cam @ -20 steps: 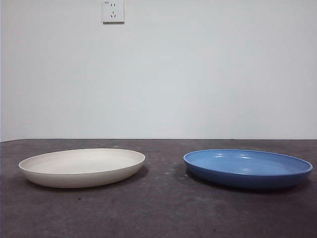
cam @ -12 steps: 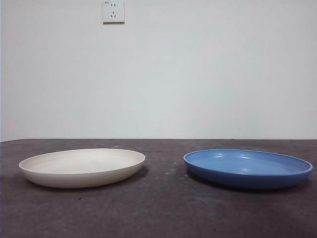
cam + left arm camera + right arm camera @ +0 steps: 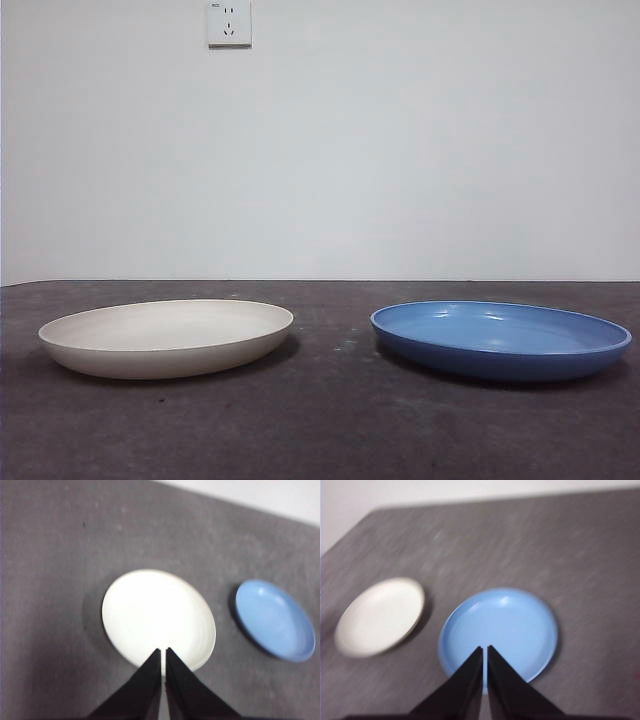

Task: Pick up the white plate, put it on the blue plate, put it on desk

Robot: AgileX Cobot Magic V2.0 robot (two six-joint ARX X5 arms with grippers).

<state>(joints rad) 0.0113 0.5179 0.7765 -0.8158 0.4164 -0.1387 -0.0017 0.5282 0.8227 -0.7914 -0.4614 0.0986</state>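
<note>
The white plate [image 3: 165, 337] lies flat on the desk [image 3: 320, 420] at the left of the front view, and the blue plate [image 3: 500, 340] lies at the right, a gap of bare desk between them. Neither arm shows in the front view. My left gripper [image 3: 163, 651] hangs high above the white plate [image 3: 157, 615], jaws shut and holding nothing; the blue plate [image 3: 275, 620] lies off to its side. My right gripper [image 3: 485, 648] hovers high over the blue plate [image 3: 500, 625], jaws shut and holding nothing, with the white plate [image 3: 380, 616] beside it.
A white wall with a power socket [image 3: 228, 22] stands behind the desk's far edge. The desk's edge and corner [image 3: 375, 512] show in the blurred right wrist view.
</note>
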